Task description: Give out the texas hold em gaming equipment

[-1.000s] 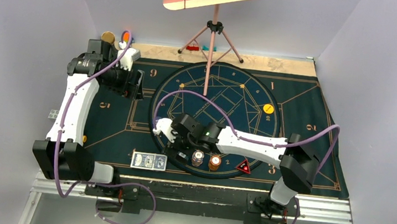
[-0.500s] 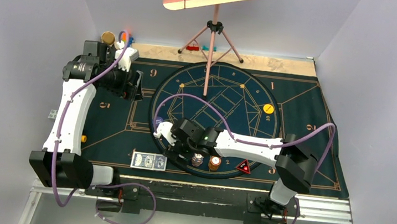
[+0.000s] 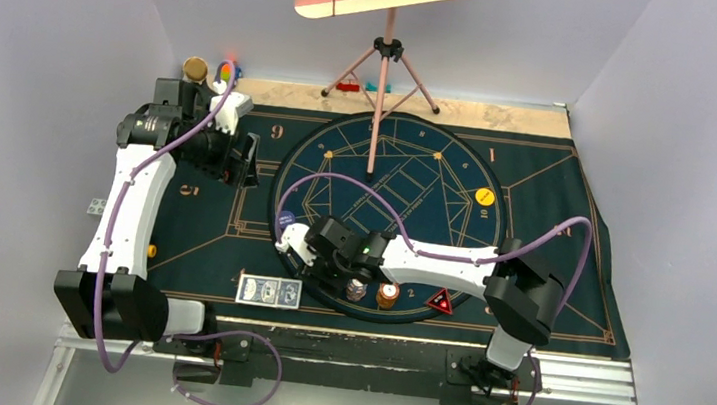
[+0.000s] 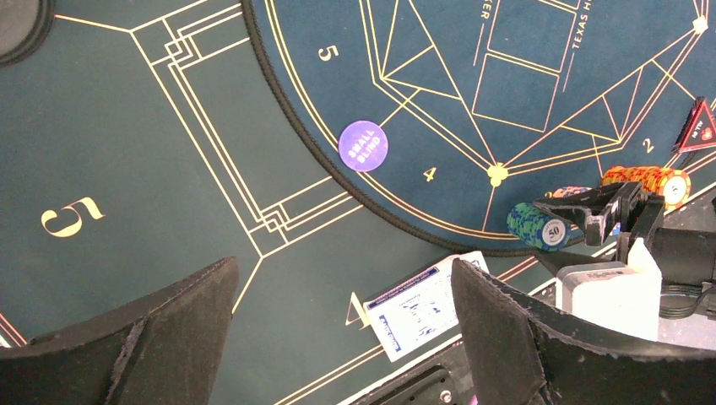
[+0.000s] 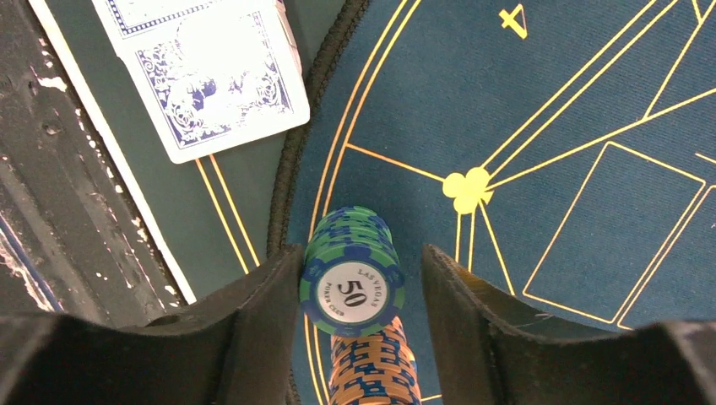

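Note:
A teal striped chip stack (image 5: 352, 283) stands between the fingers of my right gripper (image 5: 361, 261). The left finger touches it and a gap shows at the right finger. An orange chip stack (image 5: 376, 367) stands just to the right of it. In the top view my right gripper (image 3: 341, 279) is low at the teal stack (image 3: 355, 289), beside the orange stack (image 3: 387, 294) and the red-black marker (image 3: 440, 301). Blue-backed cards (image 3: 268, 292) lie near the front edge. The yellow disc (image 3: 484, 197) and the purple disc (image 3: 285, 219) lie on the round mat. My left gripper (image 3: 243, 160) hangs open and empty, high at the left.
A tripod (image 3: 384, 59) with a pink board stands at the back centre. Toy blocks (image 3: 223, 72) and a brown round lid (image 3: 194, 68) sit at the back left. The dark mat (image 3: 558, 183) covers the table. A metal rail (image 3: 577, 376) runs along the near edge.
My right arm has shifted a little left and nearer, bringing its fingers round the teal chip stack. My left arm has hardly moved.

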Available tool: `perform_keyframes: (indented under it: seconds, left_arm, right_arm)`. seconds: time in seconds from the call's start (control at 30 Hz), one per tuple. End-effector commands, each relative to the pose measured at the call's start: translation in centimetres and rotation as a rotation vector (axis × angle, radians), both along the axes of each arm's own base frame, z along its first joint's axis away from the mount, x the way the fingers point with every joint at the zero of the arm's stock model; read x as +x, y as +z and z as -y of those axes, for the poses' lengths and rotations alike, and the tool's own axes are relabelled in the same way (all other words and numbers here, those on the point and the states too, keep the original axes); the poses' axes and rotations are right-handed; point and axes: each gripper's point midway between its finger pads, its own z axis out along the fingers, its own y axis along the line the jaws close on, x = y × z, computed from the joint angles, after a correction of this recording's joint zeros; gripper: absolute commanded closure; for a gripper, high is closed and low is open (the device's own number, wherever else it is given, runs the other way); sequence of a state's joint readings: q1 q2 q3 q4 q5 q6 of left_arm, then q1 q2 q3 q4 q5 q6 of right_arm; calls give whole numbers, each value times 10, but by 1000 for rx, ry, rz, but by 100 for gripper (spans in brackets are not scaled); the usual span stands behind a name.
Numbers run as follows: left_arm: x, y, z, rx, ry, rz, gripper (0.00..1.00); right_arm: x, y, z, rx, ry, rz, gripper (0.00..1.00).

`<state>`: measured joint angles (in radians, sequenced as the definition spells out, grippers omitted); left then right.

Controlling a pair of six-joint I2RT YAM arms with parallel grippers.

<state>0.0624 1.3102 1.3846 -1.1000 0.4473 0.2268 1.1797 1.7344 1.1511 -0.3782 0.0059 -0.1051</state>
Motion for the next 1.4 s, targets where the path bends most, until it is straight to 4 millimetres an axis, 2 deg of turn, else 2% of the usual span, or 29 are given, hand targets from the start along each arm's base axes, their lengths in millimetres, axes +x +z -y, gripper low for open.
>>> perform_keyframes:
  seconds: [0.0, 0.2, 0.27, 0.37, 0.53, 0.63, 0.77, 0.83, 1.07, 1.23, 1.37]
  left_arm:
    - [0, 11, 5, -19, -17, 48, 0]
    - [-2, 9, 4, -13, -23, 49, 0]
    - [-3, 8, 4, -11, -27, 50, 0]
    - [-3, 8, 4, -12, -32, 53, 0]
    - [-3, 9, 5, -14, -37, 58, 0]
    - [-2, 9, 5, -15, -38, 58, 0]
    - [-1, 8, 5, -18, -32, 52, 0]
    - [0, 7, 5, -19, -29, 48, 0]
    - [4, 1, 4, -20, -11, 36, 0]
    - [4, 1, 5, -25, -13, 38, 0]
    - [4, -2, 1, -3, -9, 37, 0]
  right_arm:
    - [2, 9, -7, 47, -4, 12, 48]
    - [3, 4, -4, 36, -8, 9, 59]
    - [4, 7, -5, 52, -12, 13, 72]
    - [10, 18, -9, 78, -18, 26, 99]
    - [26, 51, -20, 144, -35, 60, 100]
    - [44, 71, -29, 188, -62, 84, 100]
    - [69, 84, -48, 234, -79, 76, 100]
    - [80, 83, -59, 240, -86, 83, 100]
    - [123, 56, -87, 249, -134, 83, 100]
    - [150, 37, -93, 260, -189, 103, 100]
    - [161, 26, -93, 266, -217, 112, 100]
